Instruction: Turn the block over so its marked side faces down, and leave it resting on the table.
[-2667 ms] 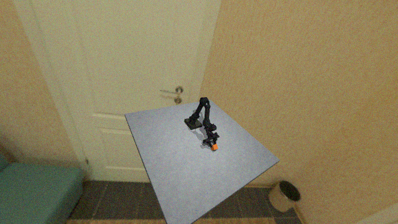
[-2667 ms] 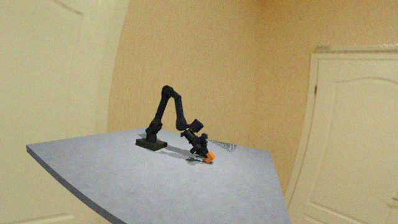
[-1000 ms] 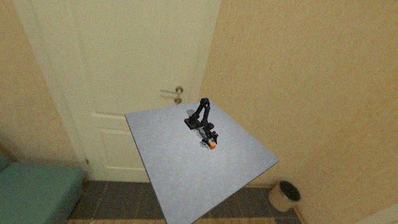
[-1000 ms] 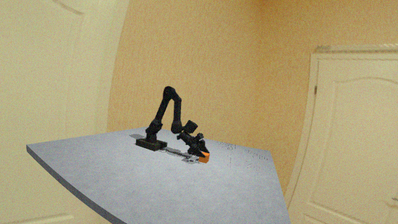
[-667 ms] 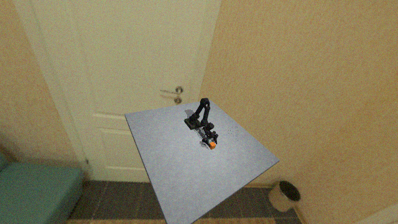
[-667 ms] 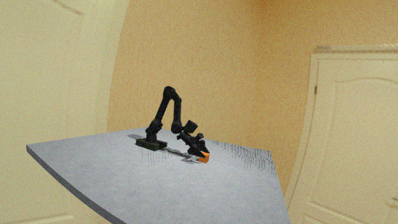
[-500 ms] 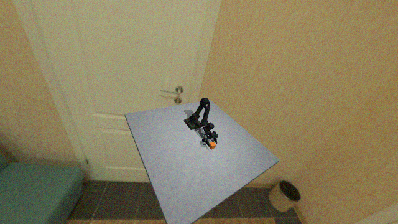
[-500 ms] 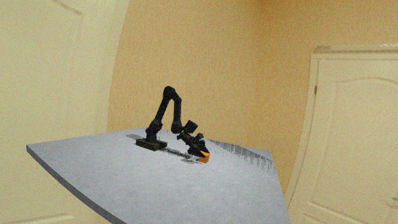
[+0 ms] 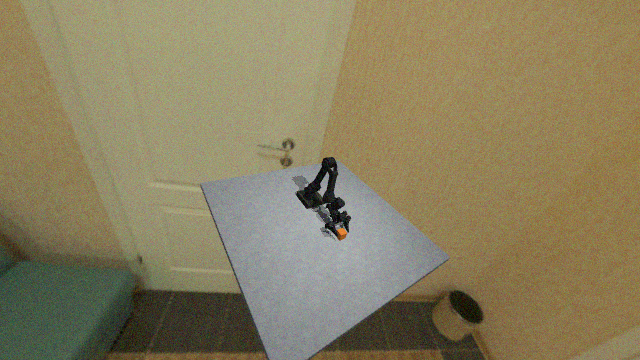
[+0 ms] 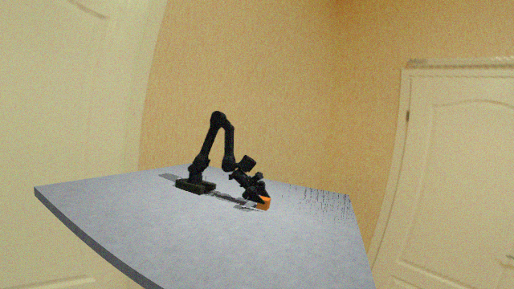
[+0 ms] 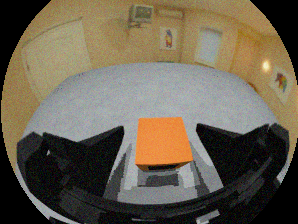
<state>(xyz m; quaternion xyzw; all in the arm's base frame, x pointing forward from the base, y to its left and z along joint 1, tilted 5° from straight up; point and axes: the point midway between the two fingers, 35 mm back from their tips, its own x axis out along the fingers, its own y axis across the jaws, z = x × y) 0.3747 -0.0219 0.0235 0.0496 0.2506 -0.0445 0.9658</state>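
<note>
In the top view, the small orange cube-shaped block (image 9: 342,233) is only a speck, so no mark can be made out on any face. The black parallel-jaw gripper (image 9: 338,226) there blurs into the arm, and its fingers cannot be separated.

In the wrist view the block's (image 11: 161,140) near lower face is in shadow (something dark shows there, too blurred to read), and its underside is hidden against the grey-blue table top (image 11: 87,99). The frame's round edge does not cut off the outer flanks of both fingers.

orange-tan walls (image 9: 500,125), a cream door (image 9: 200,100), dark tiled floor (image 9: 200,325), teal couch (image 9: 55,305), small bin (image 9: 457,312).
</note>
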